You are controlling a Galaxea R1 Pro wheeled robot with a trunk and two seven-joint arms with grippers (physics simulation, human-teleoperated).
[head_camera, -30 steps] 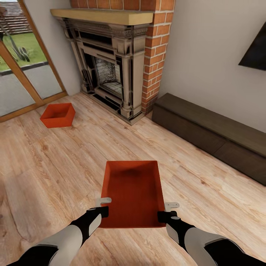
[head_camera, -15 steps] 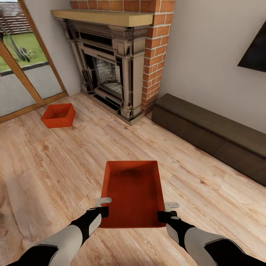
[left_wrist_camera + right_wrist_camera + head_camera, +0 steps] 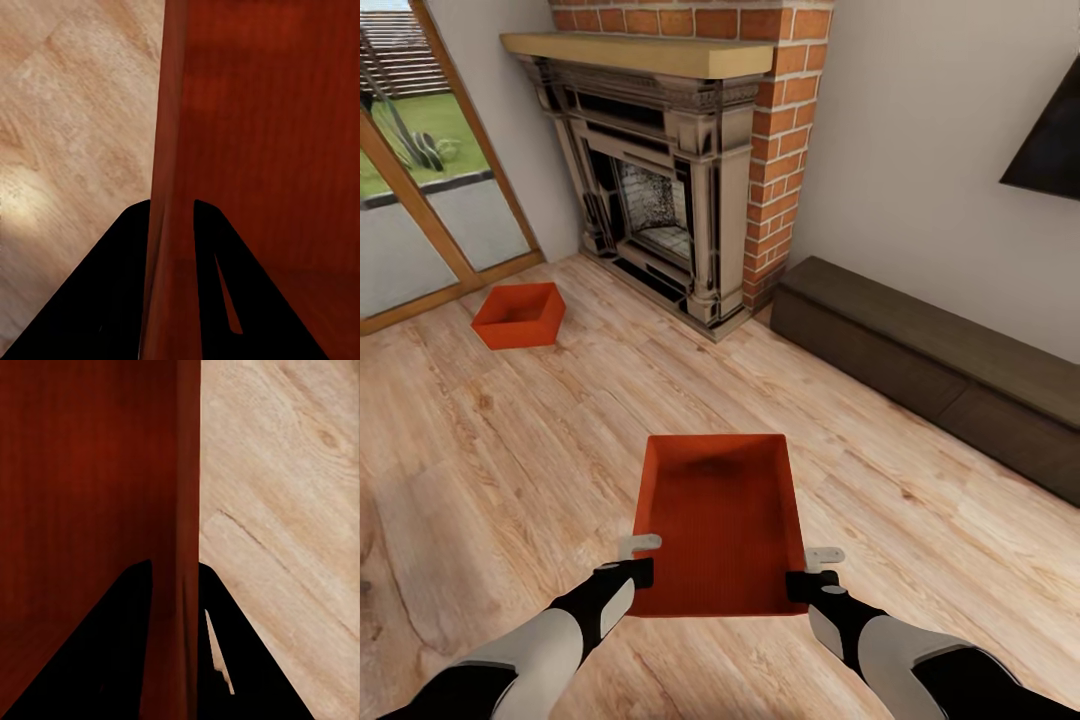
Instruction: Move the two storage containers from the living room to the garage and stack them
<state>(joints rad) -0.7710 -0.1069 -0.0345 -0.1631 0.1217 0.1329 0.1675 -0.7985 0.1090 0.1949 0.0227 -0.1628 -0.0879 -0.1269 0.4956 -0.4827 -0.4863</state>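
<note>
Left gripper point(image 3: 641, 560): you have its fingers point(image 3: 131, 247) clamped on the near container's left wall, one finger each side.
Right gripper point(image 3: 808, 570): fingers point(image 3: 214, 607) pinch the right wall the same way.
Near container point(image 3: 720, 520): red-orange bin, open top up, between your two arms above the wood floor point(image 3: 510, 450).
Far container point(image 3: 520, 314): on the wood floor, well apart, near the glass door point(image 3: 420, 200), left of the fireplace point(image 3: 660, 180).
Dark cabinet point(image 3: 930, 370): along the right wall.

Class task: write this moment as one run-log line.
room: living room | left gripper: shut on near bin wall | right gripper: same | far bin: on floor
</note>
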